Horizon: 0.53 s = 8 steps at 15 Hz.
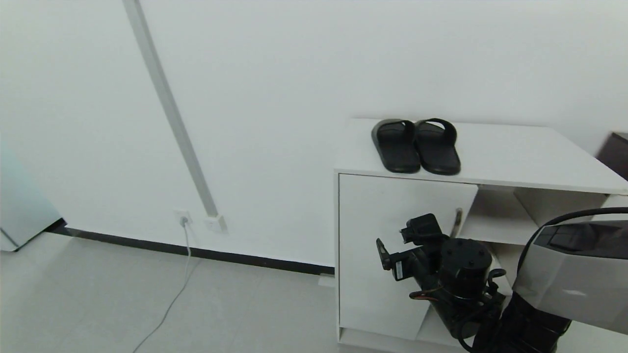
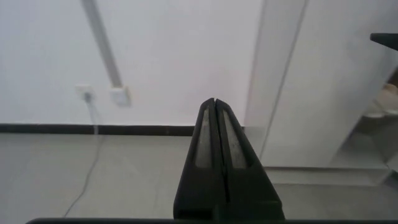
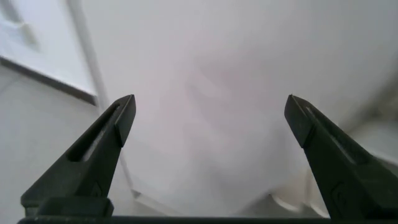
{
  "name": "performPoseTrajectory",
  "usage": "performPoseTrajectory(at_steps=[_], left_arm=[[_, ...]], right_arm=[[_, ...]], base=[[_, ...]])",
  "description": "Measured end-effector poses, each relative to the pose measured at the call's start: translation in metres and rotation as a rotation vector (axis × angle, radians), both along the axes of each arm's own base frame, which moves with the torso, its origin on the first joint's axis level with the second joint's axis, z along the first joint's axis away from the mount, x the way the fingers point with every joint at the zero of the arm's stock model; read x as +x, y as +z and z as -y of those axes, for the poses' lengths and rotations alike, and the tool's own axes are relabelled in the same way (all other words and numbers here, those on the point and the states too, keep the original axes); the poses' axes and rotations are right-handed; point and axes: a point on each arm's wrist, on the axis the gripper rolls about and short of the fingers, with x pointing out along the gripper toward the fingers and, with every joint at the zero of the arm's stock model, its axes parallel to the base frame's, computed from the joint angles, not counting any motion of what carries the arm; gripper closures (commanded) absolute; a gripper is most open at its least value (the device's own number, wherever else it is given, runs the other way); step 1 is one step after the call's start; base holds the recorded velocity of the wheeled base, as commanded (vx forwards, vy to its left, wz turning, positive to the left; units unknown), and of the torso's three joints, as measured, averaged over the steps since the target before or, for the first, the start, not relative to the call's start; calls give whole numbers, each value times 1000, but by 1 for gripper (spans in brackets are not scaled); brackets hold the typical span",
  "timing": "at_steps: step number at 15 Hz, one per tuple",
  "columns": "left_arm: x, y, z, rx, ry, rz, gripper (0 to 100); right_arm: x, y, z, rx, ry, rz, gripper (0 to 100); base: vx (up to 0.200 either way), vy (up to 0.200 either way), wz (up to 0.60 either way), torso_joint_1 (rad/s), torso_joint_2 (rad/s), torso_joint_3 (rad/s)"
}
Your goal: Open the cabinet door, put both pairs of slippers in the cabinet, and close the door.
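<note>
Big stuff first: white wall at the back, grey tiled floor below it. The white cabinet stands against that wall on your right side. Its door looks swung partway open, w/ the metal handle on its free edge and open shelves showing just beside it.

One pair of black slippers sits on top of the cabinet, side by side and touching, near the front edge above the door. Can't spot a 2nd pair.

Your R arm is in front of the door, low down. The R gripper has its fingers spread wide w/ nothing between them, facing the door's white face close up.

The L gripper has its fingers pressed together, holding nothing, aimed at the wall base left of the cabinet.

Small bits: a grey trunking strip runs down the wall to an outlet, and a cord trails from it across the floor.
</note>
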Motion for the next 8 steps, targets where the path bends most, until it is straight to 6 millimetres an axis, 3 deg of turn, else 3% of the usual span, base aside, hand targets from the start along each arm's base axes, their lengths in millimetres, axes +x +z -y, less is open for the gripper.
performPoseTrajectory(at_steps=[3,5,8], left_arm=[[0,0,0,0,0,0,100],[0,0,0,0,1,1,100],[0,0,0,0,1,1,100]], right_arm=[[0,0,0,2,0,2,0],[0,2,0,14,6,15,0],[0,3,0,9,31,27,0]], base=[[0,0,600,220,-533,-312],[0,0,0,210,-491,-283],[0,0,0,61,-147,-89]])
